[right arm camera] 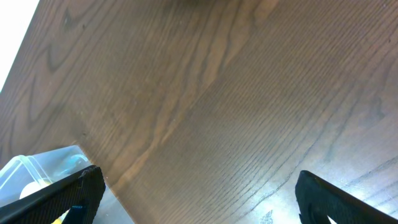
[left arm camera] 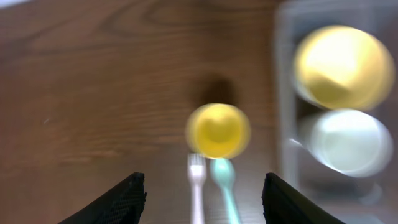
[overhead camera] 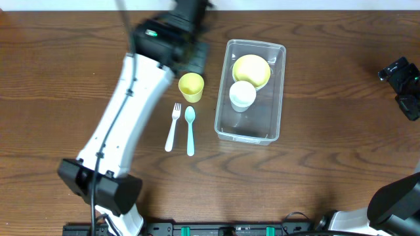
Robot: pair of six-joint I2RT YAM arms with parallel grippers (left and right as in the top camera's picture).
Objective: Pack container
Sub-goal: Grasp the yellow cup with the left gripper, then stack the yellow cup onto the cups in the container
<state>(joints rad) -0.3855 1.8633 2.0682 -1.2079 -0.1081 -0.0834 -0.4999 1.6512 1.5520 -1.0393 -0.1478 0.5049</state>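
The clear plastic container stands right of centre and holds a yellow bowl and a white cup. A yellow cup stands on the table left of it, with a white fork and a teal spoon lying below the cup. My left gripper hovers above and just behind the yellow cup, open and empty; its blurred wrist view shows the cup, fork, spoon and container. My right gripper is open and empty at the far right edge.
The wooden table carries only these items. The left arm's white link crosses the left half of the table. In the right wrist view a corner of the container shows at lower left.
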